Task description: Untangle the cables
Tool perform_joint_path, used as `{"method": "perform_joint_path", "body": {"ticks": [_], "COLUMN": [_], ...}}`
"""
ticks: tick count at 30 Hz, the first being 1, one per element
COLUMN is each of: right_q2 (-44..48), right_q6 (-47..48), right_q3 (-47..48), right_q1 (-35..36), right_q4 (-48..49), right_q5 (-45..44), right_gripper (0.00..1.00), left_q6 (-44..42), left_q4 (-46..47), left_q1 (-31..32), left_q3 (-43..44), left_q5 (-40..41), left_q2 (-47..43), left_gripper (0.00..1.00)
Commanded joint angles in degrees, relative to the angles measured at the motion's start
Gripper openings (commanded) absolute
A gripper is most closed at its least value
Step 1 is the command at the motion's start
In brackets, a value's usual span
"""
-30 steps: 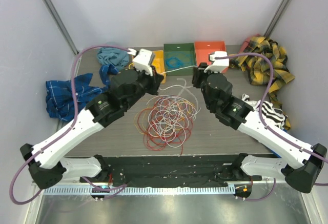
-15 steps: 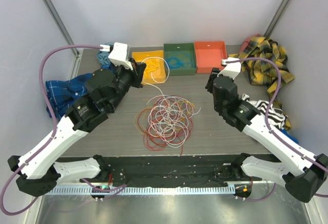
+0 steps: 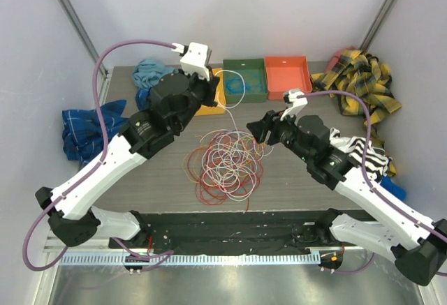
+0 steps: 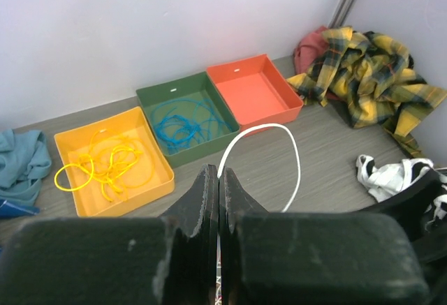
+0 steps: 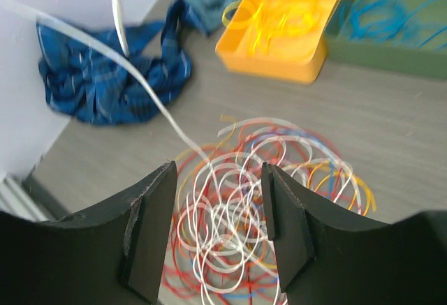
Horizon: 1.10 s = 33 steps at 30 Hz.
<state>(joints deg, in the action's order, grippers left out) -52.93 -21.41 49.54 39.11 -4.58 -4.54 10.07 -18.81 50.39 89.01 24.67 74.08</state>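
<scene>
As left gripper [image 4: 218, 178] seemingly pinches it, cable [image 4: 269, 125] loops

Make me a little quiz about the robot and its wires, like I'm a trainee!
1. True or false: the orange tray is empty.
2. The left gripper pinches a cable. Which colour is it? A red, B white, C blue.
3. Is the right gripper, above the tangle, open or shut?
Key: 1 true; 2 B; 3 open.
</scene>
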Motion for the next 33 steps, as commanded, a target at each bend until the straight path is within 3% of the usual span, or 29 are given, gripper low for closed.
{"method": "perform_joint_path", "body": {"ticks": [1, 11, 18, 28, 33], "right_q2": [-2.0, -7.6, -13.9, -11.7, -15.0], "right_q6": [-0.9, -0.3, -0.1, 0.0, 0.1], "right_q3": [-2.1, -4.8, -2.8, -3.1, -2.4], "right_q1": [1.2, 4.5, 4.5, 4.6, 4.6], "right_q4": [5.9, 11.6, 12.3, 12.9, 13.3], "right_q5": [8.3, 6.9, -4.9, -5.8, -4.8], "right_gripper": [0.59, 0.58, 0.49, 0.57, 0.56], "left_q6": [0.0, 0.6, 0.9, 0.3, 1.4], "left_q4": [1.4, 0.0, -1.0, -1.4, -1.3], "left_q1": [-0.1, -0.1, -0.1, -0.1, -0.1], "left_q3": [5.7, 9.0, 8.9, 7.8, 7.7], "left_q5": [-2.1, -3.9, -4.5, -4.4, -5.9], "left_q2": [0.9, 3.8, 3.1, 2.4, 1.8], "left_gripper": [0.0, 0.0, 0.0, 0.0, 0.0]}}
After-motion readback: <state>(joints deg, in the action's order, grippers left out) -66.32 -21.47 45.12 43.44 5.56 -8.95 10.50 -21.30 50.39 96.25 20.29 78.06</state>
